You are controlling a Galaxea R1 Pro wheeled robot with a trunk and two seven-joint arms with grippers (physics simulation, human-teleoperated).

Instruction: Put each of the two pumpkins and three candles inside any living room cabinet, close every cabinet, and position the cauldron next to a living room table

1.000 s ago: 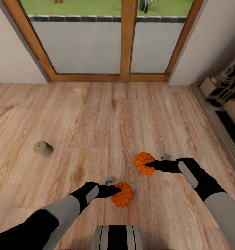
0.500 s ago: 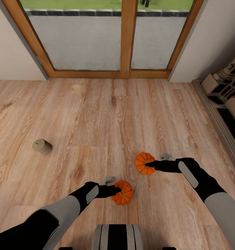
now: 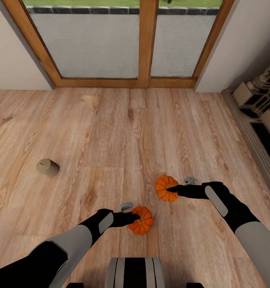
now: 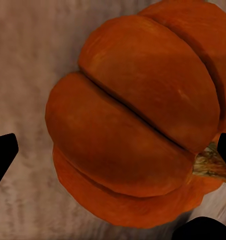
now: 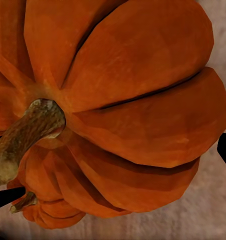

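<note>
Two orange ribbed pumpkins sit low over the wooden floor in front of me. My left gripper (image 3: 135, 218) is shut on the nearer pumpkin (image 3: 142, 226); in the left wrist view that pumpkin (image 4: 138, 125) spans the space between the black fingertips (image 4: 2, 155). My right gripper (image 3: 173, 190) is shut on the farther pumpkin (image 3: 163, 187); in the right wrist view this pumpkin (image 5: 138, 110) shows its brown stem. One beige candle (image 3: 47, 167) stands upright on the floor to the far left, away from both arms. The cabinet, cauldron and table are out of view.
A wood-framed glass patio door (image 3: 145, 44) closes the far end. White walls flank it. A dark hearth-like unit with stacked blocks (image 3: 263, 112) runs along the right edge. My own base (image 3: 135, 274) shows at the bottom. Open floor lies between me and the door.
The whole view has shifted: door, floor and candle slid slightly up the picture. Both pumpkins stayed in place with the grippers; the left one turned a little.
</note>
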